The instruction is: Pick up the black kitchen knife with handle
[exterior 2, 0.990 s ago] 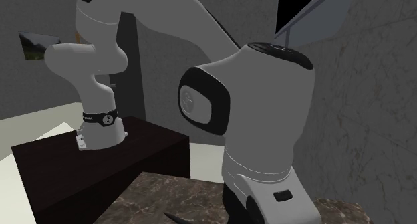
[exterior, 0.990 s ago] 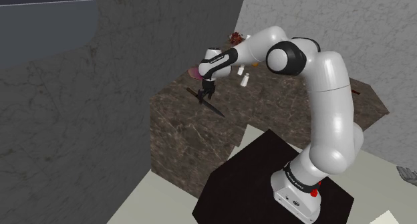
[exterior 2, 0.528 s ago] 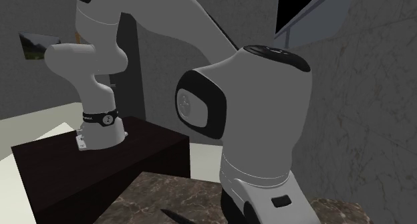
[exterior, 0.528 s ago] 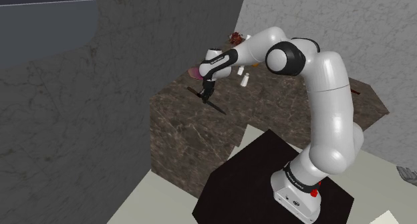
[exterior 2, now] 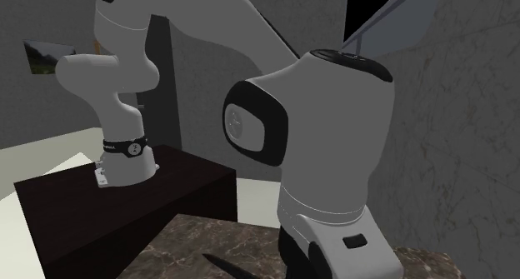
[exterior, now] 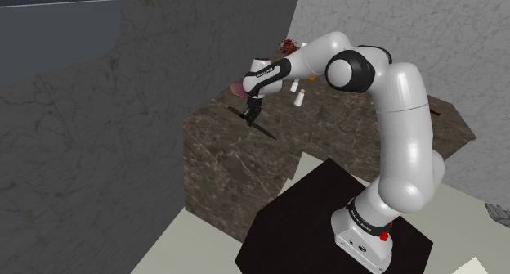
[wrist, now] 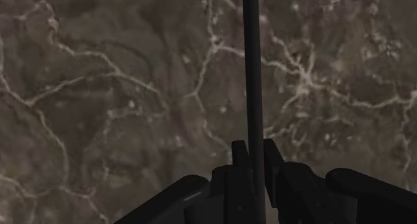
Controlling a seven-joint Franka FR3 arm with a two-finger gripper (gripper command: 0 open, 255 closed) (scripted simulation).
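Black fingers of the gripper (wrist: pixel 252 161) stand narrow, pinched on the black kitchen knife (wrist: pixel 252 75) from either side. The thin blade runs straight out ahead between them, its long axis square to the line from finger to finger; it sits low over the brown veined marble counter (wrist: pixel 107 102) — whether it touches the stone I cannot tell. In the shoulder view the knife slants across the counter's end nearest the grey wall; the coming move, I judge, is a plain rise off the counter — no turning needed.
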